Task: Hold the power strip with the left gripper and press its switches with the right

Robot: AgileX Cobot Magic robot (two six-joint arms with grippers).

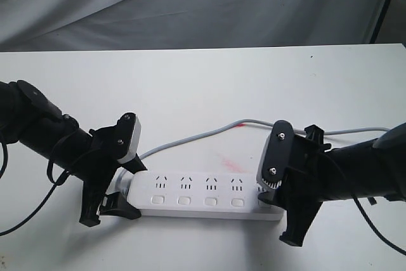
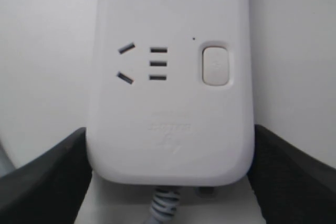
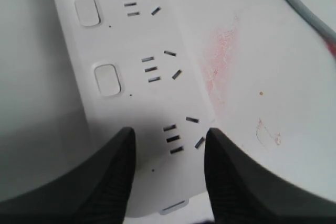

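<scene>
The white power strip (image 1: pixel 203 185) lies flat on the white table (image 1: pixel 190 93), its grey cord (image 1: pixel 209 132) curving off behind it. My left gripper (image 1: pixel 127 188) clamps the strip's cord end across its width. In the left wrist view both black fingers (image 2: pixel 47 182) press the sides of the power strip (image 2: pixel 168 119), near a switch (image 2: pixel 215 65). My right gripper (image 1: pixel 269 193) stands open over the strip's far end. Its fingers (image 3: pixel 110 177) straddle the last outlet, and one covers the spot of the last switch. Other switches (image 3: pixel 107 80) (image 1: pixel 184 200) show uncovered.
A red smear (image 1: pixel 228 163) marks the table behind the strip. Grey cloth (image 1: pixel 190 4) hangs at the back, and a black stand (image 1: pixel 384 4) is at the far right. The table's far edge runs just below the cloth.
</scene>
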